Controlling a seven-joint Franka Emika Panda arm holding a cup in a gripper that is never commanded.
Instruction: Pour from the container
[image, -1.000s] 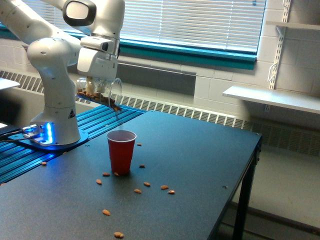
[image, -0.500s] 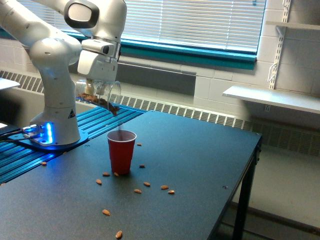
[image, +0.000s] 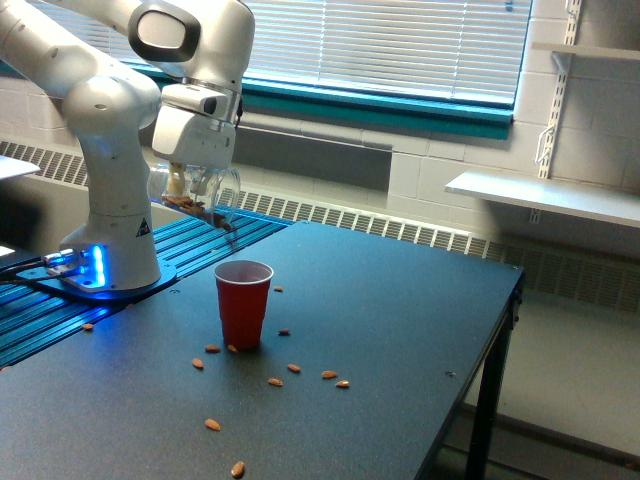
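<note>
One white robot arm (image: 110, 110) is rising from a round base glowing blue in the left of the frame and bending over a dark table top (image: 400, 320). Its gripper (image: 192, 178) is hanging in the upper left, closed around a clear transparent plastic cup-like beaker (image: 197, 192) that is lying tipped on its side, rim pointing toward the right of the frame and slightly down. Brown nuts (image: 190, 204) are showing through the beaker's lower wall, gathering along it toward the rim. The beaker is hovering in the air — above and a little to the left of an opaque red plastic cup with a white inside (image: 243, 303), not touching it.

The red cup is standing upright on the table in the left centre of the frame. Loose brown nuts (image: 300, 372) are lying scattered on the table around the cup's foot and toward the lower edge — some just beside the cup, others well apart from it. A ribbed blue metal surface (image: 190, 240) is running under the arm's base at the left. Behind, white window blinds (image: 380, 45) are filling the upper middle, and a white wall shelf (image: 545, 195) is sitting at the right.
</note>
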